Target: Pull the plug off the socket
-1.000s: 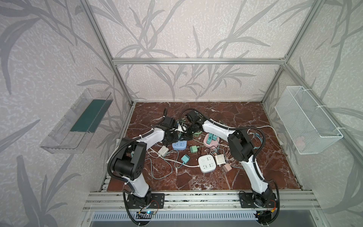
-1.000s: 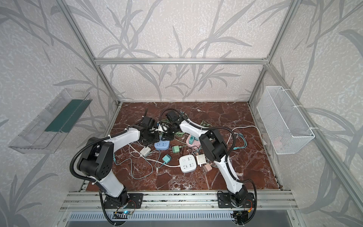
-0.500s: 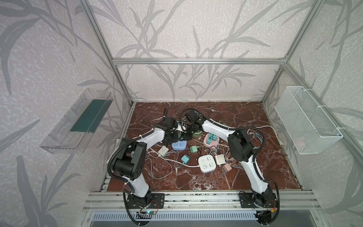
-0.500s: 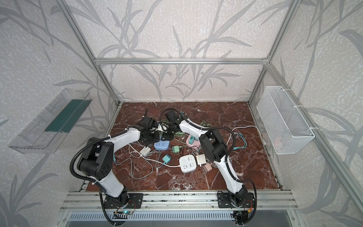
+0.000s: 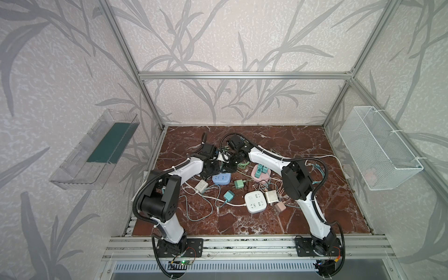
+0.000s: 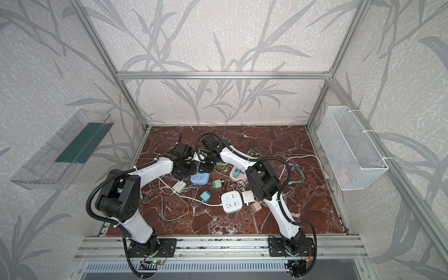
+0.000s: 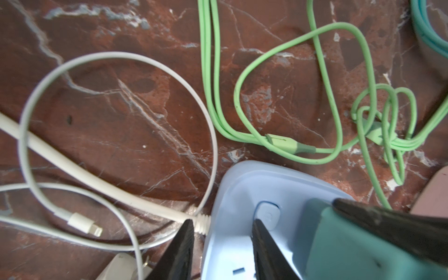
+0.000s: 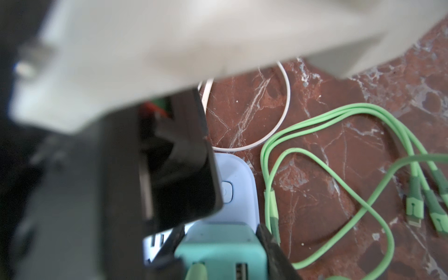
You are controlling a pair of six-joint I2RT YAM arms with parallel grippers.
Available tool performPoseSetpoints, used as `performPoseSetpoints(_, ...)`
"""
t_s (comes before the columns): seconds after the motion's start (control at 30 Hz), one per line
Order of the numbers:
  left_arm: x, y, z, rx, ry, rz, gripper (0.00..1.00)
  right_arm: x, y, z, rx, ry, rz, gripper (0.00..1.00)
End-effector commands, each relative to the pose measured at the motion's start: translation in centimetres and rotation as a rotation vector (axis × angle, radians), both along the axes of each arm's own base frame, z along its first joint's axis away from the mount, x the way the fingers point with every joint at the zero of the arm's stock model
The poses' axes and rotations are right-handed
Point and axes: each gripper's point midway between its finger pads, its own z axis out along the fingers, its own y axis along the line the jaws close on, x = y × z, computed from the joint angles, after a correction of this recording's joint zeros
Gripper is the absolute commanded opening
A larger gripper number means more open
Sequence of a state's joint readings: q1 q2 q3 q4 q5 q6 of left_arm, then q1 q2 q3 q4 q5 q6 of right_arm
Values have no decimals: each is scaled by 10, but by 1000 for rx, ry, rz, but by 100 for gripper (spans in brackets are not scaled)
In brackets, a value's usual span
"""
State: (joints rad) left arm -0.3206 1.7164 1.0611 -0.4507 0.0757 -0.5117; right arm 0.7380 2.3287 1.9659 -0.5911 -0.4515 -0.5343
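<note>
A light blue socket (image 5: pixel 221 179) (image 6: pixel 200 179) lies on the marble floor, left of the middle. My left gripper (image 7: pixel 223 242) (image 5: pixel 218 169) is shut on the socket's (image 7: pixel 254 189) edge, one finger beside its white cord, the other on its top face. A teal plug (image 8: pixel 223 249) (image 7: pixel 351 242) stands on the socket (image 8: pixel 237 189). My right gripper (image 8: pixel 221 252) (image 5: pixel 230 166) is shut on it, a black finger on each side. In both top views the two grippers meet over the socket and hide the plug.
Loose on the floor lie a white power strip (image 5: pixel 255 201), a pink socket (image 5: pixel 260 172) with teal plugs, green (image 5: pixel 239 184) and teal (image 5: pixel 228 195) adapters and a white charger (image 5: pixel 201 186). Green cables (image 7: pixel 278 143) and a white cable (image 7: pixel 116 58) tangle beside the socket. A wire basket (image 5: pixel 378 148) hangs on the right wall.
</note>
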Motion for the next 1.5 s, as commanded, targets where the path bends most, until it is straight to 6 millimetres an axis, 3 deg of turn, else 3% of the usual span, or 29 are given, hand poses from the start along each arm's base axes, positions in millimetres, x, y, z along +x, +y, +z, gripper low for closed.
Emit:
performPoseSetpoints(0.0,-33,15,-31,107,154,-10,41,9,11,34,71,-39,-19,15)
performPoseSetpoints(0.8,-32,-9,-16,-135,80,-99,42,9,-12,0,62,16,-45,15)
performPoseSetpoints(1.23,-58,-12,-36,-182,167,-142,42,18,-6,18,120,24,-84,15)
performPoseSetpoints(1.47,-70,0,-51,-128,227,-112,42,23,-6,18,108,21,-116,15)
